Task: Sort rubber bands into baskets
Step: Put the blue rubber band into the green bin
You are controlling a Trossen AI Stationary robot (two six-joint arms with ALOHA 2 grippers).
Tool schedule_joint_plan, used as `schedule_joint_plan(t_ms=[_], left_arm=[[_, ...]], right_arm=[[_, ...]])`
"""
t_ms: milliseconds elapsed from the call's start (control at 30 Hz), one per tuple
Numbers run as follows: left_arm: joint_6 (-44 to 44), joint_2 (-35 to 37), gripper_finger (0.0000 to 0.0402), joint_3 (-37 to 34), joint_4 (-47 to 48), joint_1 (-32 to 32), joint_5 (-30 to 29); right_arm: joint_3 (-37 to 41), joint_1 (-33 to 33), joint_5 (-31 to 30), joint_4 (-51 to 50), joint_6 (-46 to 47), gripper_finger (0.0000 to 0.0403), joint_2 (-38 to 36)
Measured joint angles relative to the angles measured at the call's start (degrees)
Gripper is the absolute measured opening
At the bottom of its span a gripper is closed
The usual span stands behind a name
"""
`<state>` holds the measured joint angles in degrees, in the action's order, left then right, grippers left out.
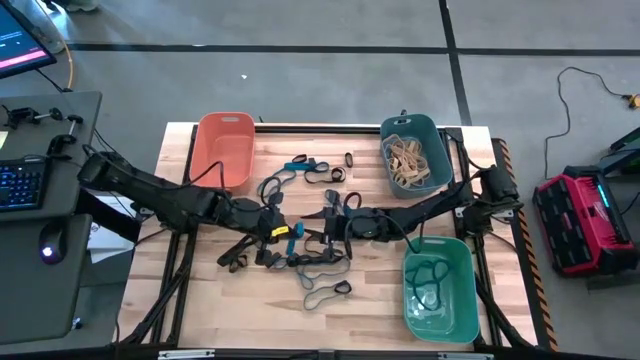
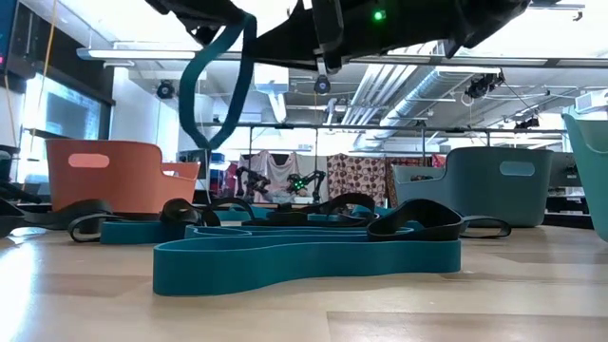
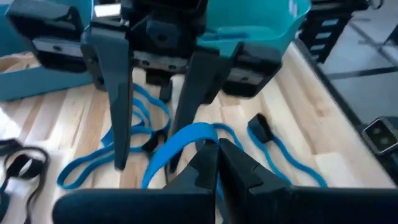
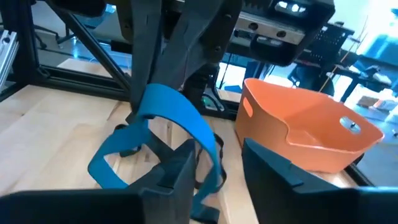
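Observation:
My left gripper (image 1: 283, 232) is over the table's middle, shut on a blue rubber band (image 4: 177, 115). My right gripper (image 4: 217, 168) faces it from the right, open; one finger (image 4: 183, 165) stands right beside the hanging loop. Several more blue and black rubber bands (image 1: 315, 270) lie flat on the wood between the arms. The orange basket (image 1: 225, 148) stands far left. The dark teal-blue basket (image 1: 415, 155), far right, holds tan bands. The green basket (image 1: 440, 290), near right, holds a dark band. My left gripper pinches the blue band at the top of its loop (image 3: 198, 132) between its two fingertips, coming from the table's left and slanting down. The band hangs slack below the fingers; in the low view its lower end (image 2: 204, 133) is above the bands on the table. My right gripper: whether its finger touches the loop, I cannot tell.
A wide teal band (image 2: 304, 261) lies close to the low camera. Bare wood (image 1: 220, 310) lies at the near left. A desk with a keyboard (image 1: 20, 185) stands beyond the table's left edge, and a red case (image 1: 585, 215) sits on the floor to the right.

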<state>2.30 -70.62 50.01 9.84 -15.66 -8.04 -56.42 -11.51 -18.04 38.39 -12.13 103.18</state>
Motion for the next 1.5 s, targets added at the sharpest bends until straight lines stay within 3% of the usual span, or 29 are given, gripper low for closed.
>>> schedule_joint_plan(t_ms=[300,533,667,867,1100,1367,1500], left_arm=[[0.15,0.01,0.0,0.01,-0.72,0.0,0.25],[0.42,0.01,0.004,0.0,-0.47,-0.24,0.08],[0.45,0.03,0.0077,-0.78,-1.14,-0.24,-0.17],[0.59,0.05,0.0117,-7.89,-16.08,-0.52,-0.21],[0.56,0.21,0.0124,-13.85,-28.2,-0.48,-0.26],[2.55,0.25,0.0124,-18.05,-32.27,-0.48,-0.23],[4.03,0.25,0.0124,-19.54,-34.1,-0.48,-0.15]], right_arm=[[-0.04,-0.11,0.0,0.41,-2.53,0.0007,0.02],[-0.07,-0.84,-0.06,-0.15,-1.9,0.0002,-0.37],[-0.08,-1.84,-3.9,-4.34,-1.38,0.0002,-2.23],[-0.11,-3.4,-7.32,-13.27,0.89,0.0001,-6.73],[-0.11,-5.0,-9.53,-23.46,4.89,0.0001,-11.63],[-0.13,-10.55,-18.35,-37.19,11.32,0.0,-19.08],[-0.13,-14.1,-19.66,-45.0,18.28,0.0,-22.84]])
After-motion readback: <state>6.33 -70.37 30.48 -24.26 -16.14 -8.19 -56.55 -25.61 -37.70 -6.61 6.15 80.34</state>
